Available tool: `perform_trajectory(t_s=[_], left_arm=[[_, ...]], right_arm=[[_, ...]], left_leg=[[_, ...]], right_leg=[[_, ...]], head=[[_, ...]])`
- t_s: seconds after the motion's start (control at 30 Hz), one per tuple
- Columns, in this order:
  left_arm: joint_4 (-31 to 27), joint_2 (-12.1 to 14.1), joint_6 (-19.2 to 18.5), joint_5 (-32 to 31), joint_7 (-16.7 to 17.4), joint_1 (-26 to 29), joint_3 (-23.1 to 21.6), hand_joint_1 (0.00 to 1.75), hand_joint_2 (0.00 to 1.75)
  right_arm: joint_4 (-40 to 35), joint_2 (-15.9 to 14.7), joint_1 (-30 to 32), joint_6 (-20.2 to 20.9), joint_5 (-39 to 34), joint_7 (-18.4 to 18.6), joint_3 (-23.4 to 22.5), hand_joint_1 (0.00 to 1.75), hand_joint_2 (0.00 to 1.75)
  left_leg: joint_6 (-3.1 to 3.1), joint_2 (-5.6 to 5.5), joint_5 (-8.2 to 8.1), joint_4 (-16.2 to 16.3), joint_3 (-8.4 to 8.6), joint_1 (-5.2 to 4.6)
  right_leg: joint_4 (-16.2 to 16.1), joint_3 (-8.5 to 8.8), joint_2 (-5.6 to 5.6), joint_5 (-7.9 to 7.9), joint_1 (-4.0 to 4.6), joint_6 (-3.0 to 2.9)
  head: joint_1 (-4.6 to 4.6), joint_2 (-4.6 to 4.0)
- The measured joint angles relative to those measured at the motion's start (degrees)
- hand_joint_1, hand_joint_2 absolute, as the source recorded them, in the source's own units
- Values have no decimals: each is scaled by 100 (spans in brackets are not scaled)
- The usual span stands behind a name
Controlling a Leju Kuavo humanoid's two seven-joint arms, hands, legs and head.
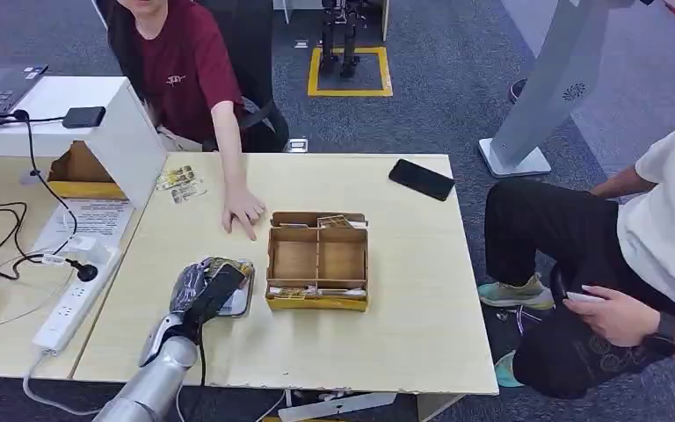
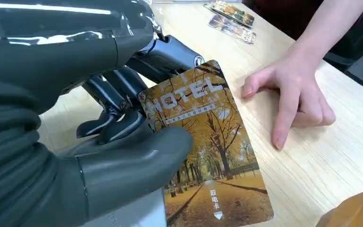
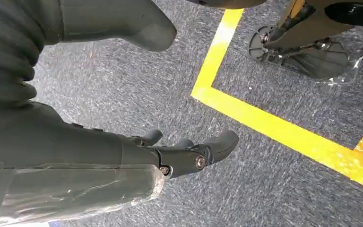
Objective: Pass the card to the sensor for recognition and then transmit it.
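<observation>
My left hand (image 1: 200, 294) grips a hotel card (image 2: 203, 142) printed with autumn trees, the thumb (image 2: 132, 163) on its face and the fingers (image 2: 118, 94) behind its upper edge. In the head view the card (image 1: 221, 265) sits low over a pale flat sensor (image 1: 239, 304) on the table's front left. A corner of that sensor (image 2: 132, 215) shows under the thumb. My right hand (image 3: 75, 142) hangs over the grey carpet with fingers apart and holds nothing.
A person's hand (image 1: 244, 214) rests its fingertips on the table just beyond the card. A partitioned wooden box (image 1: 317, 261) with cards stands right of the sensor. Loose cards (image 1: 178, 183), a black phone (image 1: 421, 179) and a power strip (image 1: 70, 308) lie around. Another person (image 1: 633, 264) sits at right.
</observation>
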Motion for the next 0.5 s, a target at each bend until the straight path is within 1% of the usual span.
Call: perform_trajectory(t_s=[0.23, 0.5], left_arm=[[97, -4, -15, -149, 149, -61, -4, 175, 175], [156, -13, -9, -153, 166, -91, -7, 175, 175]], right_arm=[[0, 9, -5, 15, 20, 0, -26, 0, 175], [-2, 17, -29, 15, 52, -2, -29, 0, 175]], left_leg=[[0, -1, -1, -1, 19, -1], [-2, -3, -2, -5, 42, -1]], right_leg=[[0, 20, 0, -2, 0, 2], [0, 41, -1, -6, -1, 4]], head=[[0, 0], [0, 0]])
